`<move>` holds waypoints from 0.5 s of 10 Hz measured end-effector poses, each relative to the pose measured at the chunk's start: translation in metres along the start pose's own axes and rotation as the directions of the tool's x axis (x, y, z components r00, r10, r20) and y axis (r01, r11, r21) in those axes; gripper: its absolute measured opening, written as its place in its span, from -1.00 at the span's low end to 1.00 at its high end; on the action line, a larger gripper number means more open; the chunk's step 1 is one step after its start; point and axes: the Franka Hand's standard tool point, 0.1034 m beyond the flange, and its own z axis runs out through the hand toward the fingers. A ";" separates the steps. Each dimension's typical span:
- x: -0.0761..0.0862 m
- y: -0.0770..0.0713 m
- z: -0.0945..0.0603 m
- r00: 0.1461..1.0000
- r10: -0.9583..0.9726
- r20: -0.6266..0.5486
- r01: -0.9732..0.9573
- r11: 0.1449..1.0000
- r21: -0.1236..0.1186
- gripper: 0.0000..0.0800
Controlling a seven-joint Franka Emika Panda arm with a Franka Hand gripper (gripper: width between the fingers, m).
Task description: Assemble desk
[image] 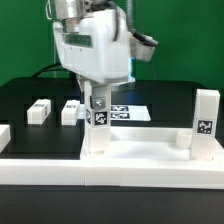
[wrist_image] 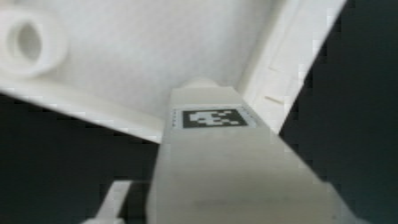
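The desk panel (image: 150,148) is a large white rimmed board lying flat near the front of the table. My gripper (image: 97,98) is shut on a white tagged leg (image: 98,122) and holds it upright at the panel's corner on the exterior view's left. In the wrist view the held leg (wrist_image: 217,150) fills the middle, its tag facing the camera, over the panel (wrist_image: 125,70), which has a round hole (wrist_image: 25,44). Another leg (image: 207,124) stands upright on the panel at the exterior view's right. Two loose legs (image: 38,110) (image: 70,111) lie on the black table.
The marker board (image: 130,112) lies flat behind the held leg. A long white border rail (image: 110,178) runs along the front edge, with another rail piece (image: 4,137) at the exterior view's left. A green wall backs the black table.
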 end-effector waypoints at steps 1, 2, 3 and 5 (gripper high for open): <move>-0.001 -0.001 0.000 0.995 0.098 -0.003 -0.098 0.995 -0.003 -0.27; -0.003 -0.001 0.001 0.972 0.234 -0.007 -0.234 0.972 -0.004 -0.27; -0.003 -0.001 0.001 0.971 0.240 -0.007 -0.240 0.971 -0.004 -0.27; -0.004 -0.001 0.001 0.978 0.207 -0.006 -0.207 0.978 -0.004 0.19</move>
